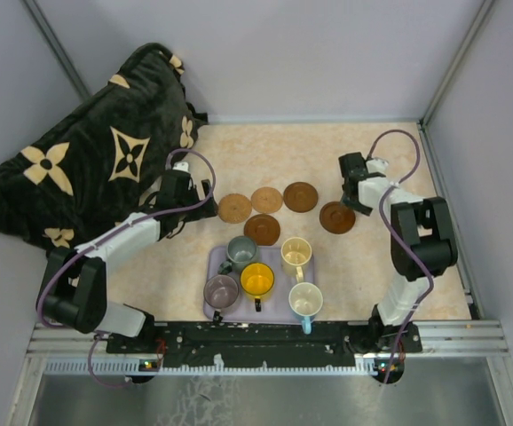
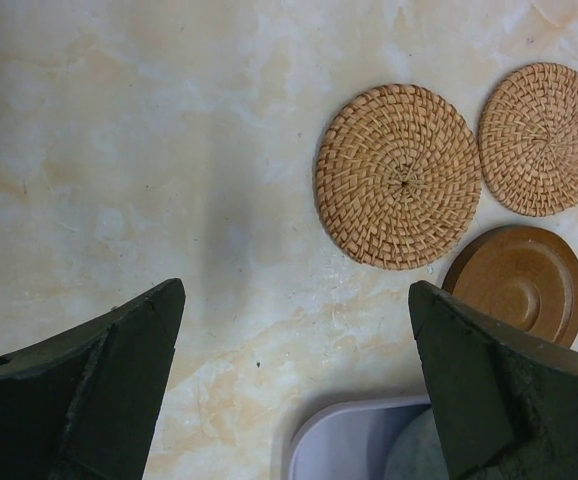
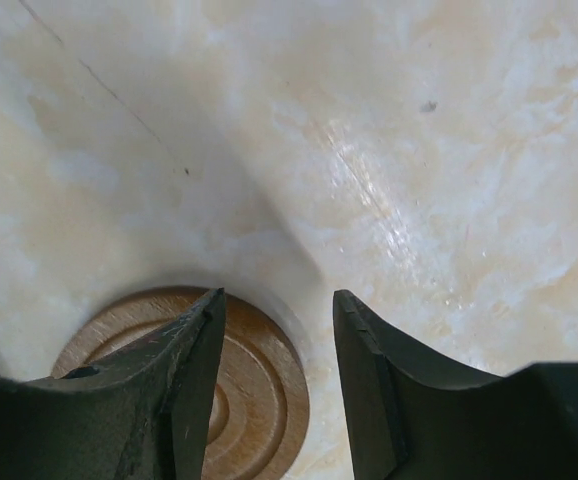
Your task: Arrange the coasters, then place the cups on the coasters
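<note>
Five coasters lie on the marble tabletop: two woven ones [image 1: 234, 208] [image 1: 266, 200] and three dark wooden ones [image 1: 300, 196] [image 1: 262, 229] [image 1: 337, 216]. In front of the arms' bases the lavender tray [image 1: 279, 306] carries the cups: grey-green [image 1: 241, 250], cream [image 1: 296, 253], yellow-orange [image 1: 257, 280], mauve [image 1: 221, 290] and pale blue [image 1: 305, 300]. My left gripper [image 2: 297, 300] hangs wide open over bare table, left of a woven coaster [image 2: 399, 175]. My right gripper [image 3: 278, 300] is open, narrowly, straddling the rim of the rightmost wooden coaster [image 3: 264, 400]; one finger covers it, the other is off it.
A black cushion with cream flower shapes [image 1: 97, 151] fills the back left. Grey walls and metal posts bound the table on three sides. The tray's corner [image 2: 354, 445] and a wooden coaster [image 2: 517, 285] sit close to my left gripper.
</note>
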Robot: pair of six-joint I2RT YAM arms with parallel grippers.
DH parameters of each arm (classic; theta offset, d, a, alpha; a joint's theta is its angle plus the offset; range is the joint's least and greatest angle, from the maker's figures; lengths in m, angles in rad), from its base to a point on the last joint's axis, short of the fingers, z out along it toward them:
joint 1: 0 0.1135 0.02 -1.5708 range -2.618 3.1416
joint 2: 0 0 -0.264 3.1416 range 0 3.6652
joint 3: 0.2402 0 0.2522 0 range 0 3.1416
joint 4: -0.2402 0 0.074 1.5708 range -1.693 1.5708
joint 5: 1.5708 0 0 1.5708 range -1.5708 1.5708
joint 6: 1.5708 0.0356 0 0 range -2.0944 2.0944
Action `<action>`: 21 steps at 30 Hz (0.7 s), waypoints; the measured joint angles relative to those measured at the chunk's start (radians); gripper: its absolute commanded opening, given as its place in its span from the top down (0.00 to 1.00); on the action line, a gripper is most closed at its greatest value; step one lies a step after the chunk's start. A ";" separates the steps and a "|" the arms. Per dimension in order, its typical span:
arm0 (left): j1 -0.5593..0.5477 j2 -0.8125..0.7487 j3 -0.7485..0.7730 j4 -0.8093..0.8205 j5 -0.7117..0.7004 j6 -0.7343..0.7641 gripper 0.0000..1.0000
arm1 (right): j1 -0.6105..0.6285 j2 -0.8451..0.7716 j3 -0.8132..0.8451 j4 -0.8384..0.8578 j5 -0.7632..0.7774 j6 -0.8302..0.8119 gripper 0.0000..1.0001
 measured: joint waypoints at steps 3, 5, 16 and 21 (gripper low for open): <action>0.000 0.000 0.000 0.000 -0.013 0.003 0.01 | -0.015 0.048 0.063 -0.007 0.001 -0.015 0.53; 0.000 0.000 0.000 0.000 -0.021 0.005 0.01 | -0.022 0.091 0.117 -0.013 -0.003 -0.021 0.54; 0.000 0.006 0.003 0.000 -0.048 0.006 0.01 | -0.058 0.049 0.122 0.039 -0.092 -0.042 0.65; 0.000 0.027 0.017 0.005 -0.042 0.002 0.01 | -0.011 -0.182 -0.056 0.057 -0.115 -0.043 0.70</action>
